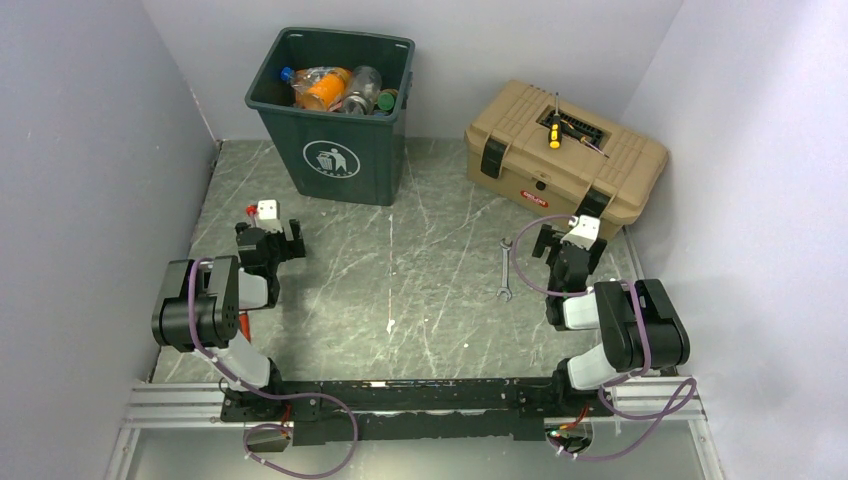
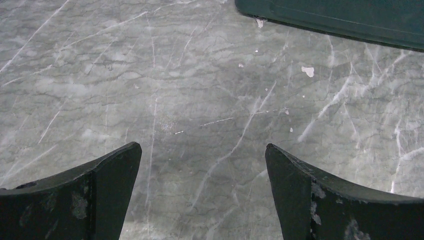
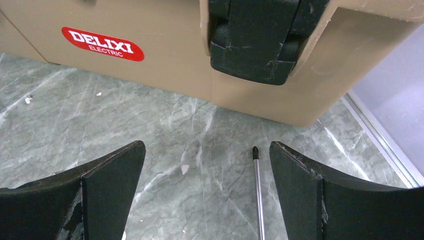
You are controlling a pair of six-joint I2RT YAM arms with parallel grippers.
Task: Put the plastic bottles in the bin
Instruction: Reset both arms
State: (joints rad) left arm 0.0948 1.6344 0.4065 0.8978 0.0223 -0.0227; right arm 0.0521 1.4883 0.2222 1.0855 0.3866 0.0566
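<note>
The dark green bin [image 1: 340,150] with a white litter symbol stands at the back left of the table. Several plastic bottles [image 1: 338,88], clear and orange, lie inside it. No bottle shows on the table. My left gripper [image 1: 268,238] is open and empty over bare marble, near and left of the bin; the bin's base edge [image 2: 350,20] shows at the top right of the left wrist view [image 2: 202,150]. My right gripper [image 1: 570,245] is open and empty just in front of the tan toolbox [image 3: 165,55], over the marble [image 3: 207,150].
The tan toolbox [image 1: 565,150] with black latches stands at the back right, a yellow-handled screwdriver [image 1: 555,130] on its lid. A wrench [image 1: 503,272] lies on the table left of my right gripper. A thin screwdriver shaft [image 3: 258,190] lies beside my right finger. Grey walls enclose three sides.
</note>
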